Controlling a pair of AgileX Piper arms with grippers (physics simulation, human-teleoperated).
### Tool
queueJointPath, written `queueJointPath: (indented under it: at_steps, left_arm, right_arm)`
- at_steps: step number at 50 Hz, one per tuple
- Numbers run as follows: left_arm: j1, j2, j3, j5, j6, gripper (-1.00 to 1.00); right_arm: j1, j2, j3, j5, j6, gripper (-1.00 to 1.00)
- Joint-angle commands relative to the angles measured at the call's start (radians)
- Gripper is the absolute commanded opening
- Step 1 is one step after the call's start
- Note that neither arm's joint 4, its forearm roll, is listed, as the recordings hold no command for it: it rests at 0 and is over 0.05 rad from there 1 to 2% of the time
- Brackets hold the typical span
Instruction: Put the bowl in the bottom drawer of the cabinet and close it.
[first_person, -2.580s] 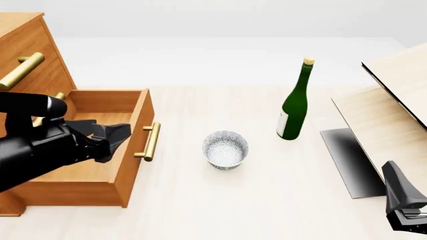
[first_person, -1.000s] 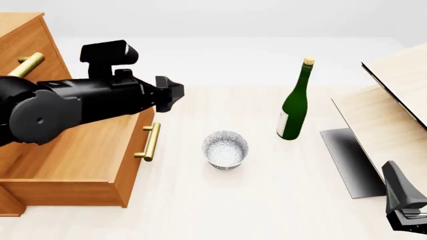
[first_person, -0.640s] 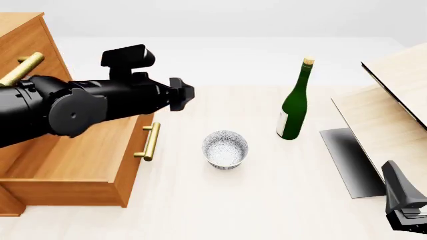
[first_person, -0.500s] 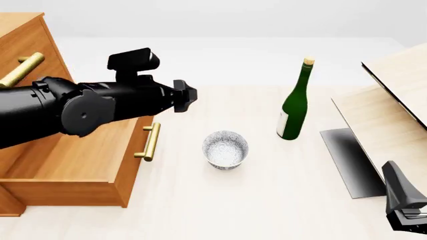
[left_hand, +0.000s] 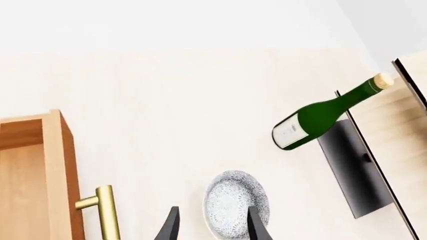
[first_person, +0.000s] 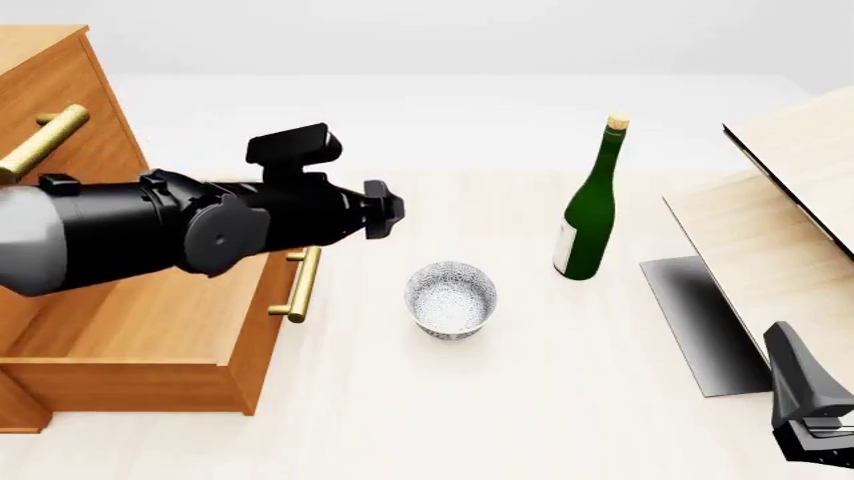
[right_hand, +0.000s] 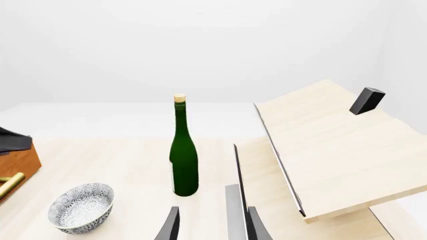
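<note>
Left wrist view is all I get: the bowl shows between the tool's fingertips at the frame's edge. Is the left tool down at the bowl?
Observer: No. In the front view the left tool hovers high, over the front of the open bottom drawer. It is apart from the bowl, which stands on the table.
Operator: And the right arm?
Observer: The right tool is at the table's near right corner, beside the black-edged panel, far from the bowl, fingers apart.

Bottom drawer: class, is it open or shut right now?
Open. The bottom drawer juts out from the cabinet, its bare inside showing.
</note>
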Motion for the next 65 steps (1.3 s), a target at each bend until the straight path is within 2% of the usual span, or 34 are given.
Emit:
queueJointPath:
  at_steps: [1, 65]
  left_arm:
    - [-0.008, 0.05, -0.008, -0.017, -0.02, 1.0]
    - [-0.049, 0.303, -0.053, -0.11, -0.132, 1.0]
  right_arm:
    - [0.0, 0.0, 0.0, 0.0, 0.0, 1.0]
    - [0.0, 0.0, 0.0, 0.0, 0.0, 1.0]
